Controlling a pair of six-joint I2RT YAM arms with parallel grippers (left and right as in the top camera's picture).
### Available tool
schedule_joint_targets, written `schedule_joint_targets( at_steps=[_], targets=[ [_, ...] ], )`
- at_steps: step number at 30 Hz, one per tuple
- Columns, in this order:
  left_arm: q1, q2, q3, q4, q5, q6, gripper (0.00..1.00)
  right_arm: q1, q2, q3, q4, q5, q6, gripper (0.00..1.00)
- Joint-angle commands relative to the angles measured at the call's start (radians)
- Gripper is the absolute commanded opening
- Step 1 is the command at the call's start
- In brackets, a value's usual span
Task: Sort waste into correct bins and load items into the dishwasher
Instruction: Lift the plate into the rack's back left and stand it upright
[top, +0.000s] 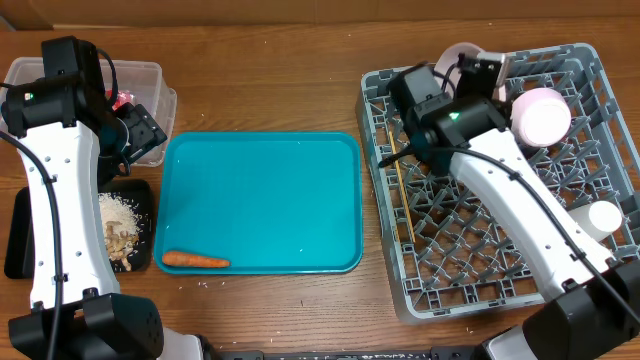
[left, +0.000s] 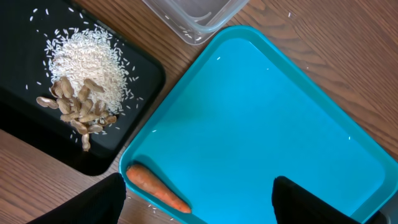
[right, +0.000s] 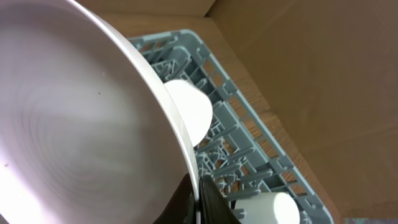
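Left gripper (left: 199, 198) is spread wide and empty, hanging over the left end of the table (top: 300, 80), near where the clear tub (top: 140, 75) meets the black tray (left: 25, 118). From my left wrist I see the carrot stick (left: 158, 188) lying flat in the near corner of the teal tray (top: 270, 190), along its edge. It sits between my two fingers in that view, but overhead shows it apart from them. The rest of the teal tray is bare apart from a few stray grains. The black tray holds a heap of rice (left: 87, 59) with a pile of nuts (left: 78, 106) touching it. There's a small red bit (top: 125, 98) in the clear tub, too small to say more. Right gripper (right: 199, 200) is clamped on the rim of the white plate (right: 81, 124), jaws pinched tight on the thin edge. The plate is tilted on edge at the far side of the grey rack (top: 480, 250); can't tell whether it's seated between pegs. Already in the rack: pink bowl (top: 541, 115) upside down near the far right corner, white cup (top: 604, 217) by the right wall, and chopsticks (top: 403, 190) lying along the left side.
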Motion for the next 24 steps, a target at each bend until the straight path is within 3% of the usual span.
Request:
schedule_joint_targets(
  at_steps=[1,24],
  targets=[
    [-0.002,-0.009,0.010,0.004,-0.003,0.011,0.77,0.030,0.007,-0.045,0.027,0.005,0.039,0.04],
    [-0.002,-0.009,0.010,0.000,-0.003,0.016,0.78,0.160,0.072,-0.093,0.040,-0.060,0.039,0.04]
  ],
)
